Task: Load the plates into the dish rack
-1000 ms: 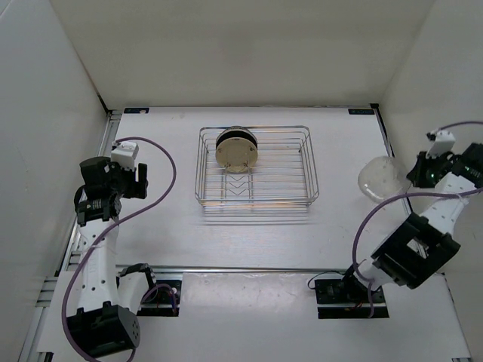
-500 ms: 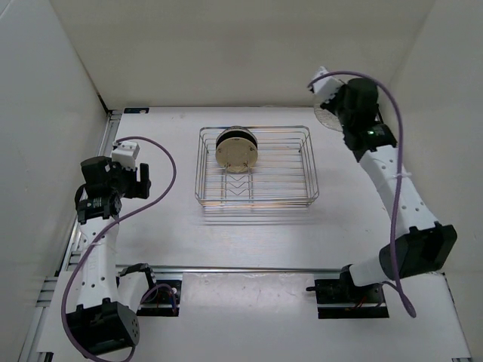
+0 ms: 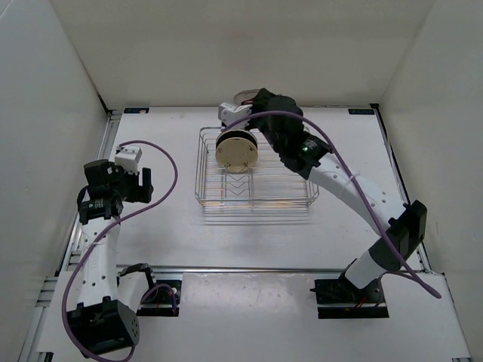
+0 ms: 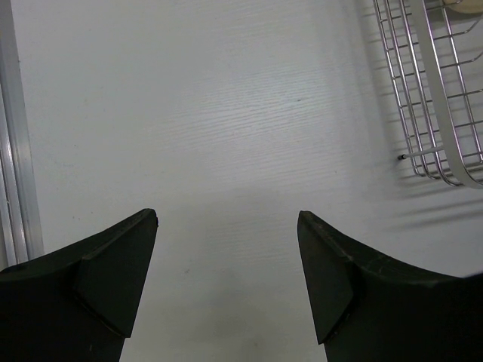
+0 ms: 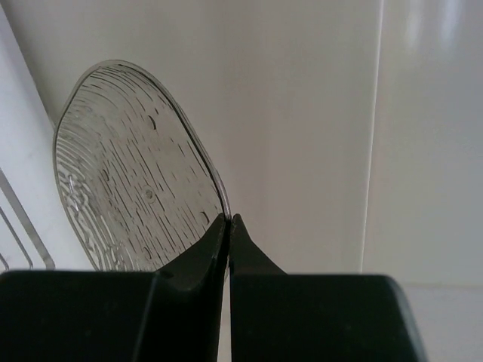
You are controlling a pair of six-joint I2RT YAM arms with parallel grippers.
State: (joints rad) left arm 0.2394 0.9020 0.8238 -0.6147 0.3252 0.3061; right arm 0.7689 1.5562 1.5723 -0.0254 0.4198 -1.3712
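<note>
The silver wire dish rack stands mid-table. A tan-yellow plate stands upright in its dividers with a black plate right behind it. My right gripper is shut on the rim of a pale translucent grey plate, held on edge in the air above the rack's far side; the plate also shows in the top view. My left gripper is open and empty above bare table left of the rack, whose corner shows in its view. The other grey plate is out of view.
White walls enclose the table on the left, back and right. An aluminium rail runs along the table's left edge and shows in the left wrist view. Purple cables loop off both arms.
My right arm has swung the grey plate from the right side of the table, past the back right, to above the rack's far side. The left arm has barely shifted.
</note>
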